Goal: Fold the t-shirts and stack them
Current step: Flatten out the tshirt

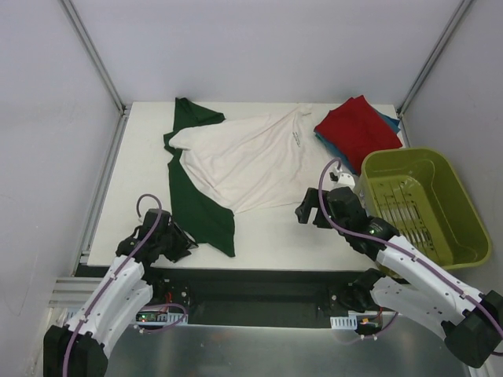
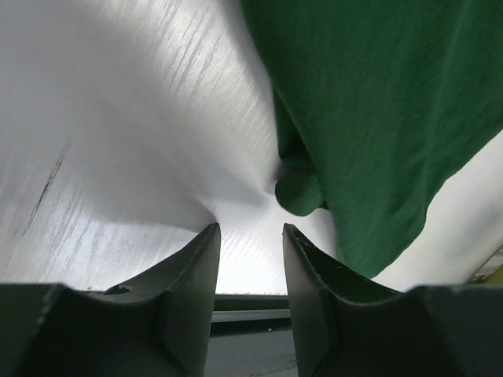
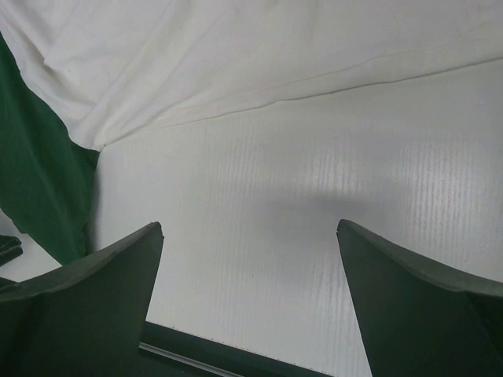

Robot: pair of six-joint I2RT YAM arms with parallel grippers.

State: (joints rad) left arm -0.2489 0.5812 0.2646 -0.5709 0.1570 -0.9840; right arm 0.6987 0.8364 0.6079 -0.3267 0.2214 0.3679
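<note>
My left gripper (image 1: 179, 240) sits low at the near left of the table (image 1: 275, 232), just beside the bottom end of the dark green sleeve. In my left wrist view its fingers (image 2: 200, 267) stand a little apart with a narrow gap between them and nothing in it (image 2: 251, 232). Bare table (image 2: 118, 118) lies under them, and the green sleeve (image 2: 393, 118) hangs in folds just to the right, its rumpled edge close to the right finger.

My right gripper (image 1: 308, 210) hovers over the table near the front hem of the cream-white shirt (image 1: 251, 161). Its jaws are spread wide and empty (image 3: 251, 228). In that wrist view the shirt's pale hem (image 3: 236, 55) runs across the top, a strip of green sleeve (image 3: 39, 181) shows at the left, and open table (image 3: 299, 181) lies between my fingers.

The cream-white shirt is laid out unfolded across the middle and back of the table, its collar toward the left, one green sleeve at the back left corner and the other running down toward my left gripper. At the back right a folded red shirt (image 1: 357, 129) lies on top of a teal-blue shirt (image 1: 392, 121). A green basket (image 1: 464, 208) stands just in front of that stack, at the table's right edge.
</note>
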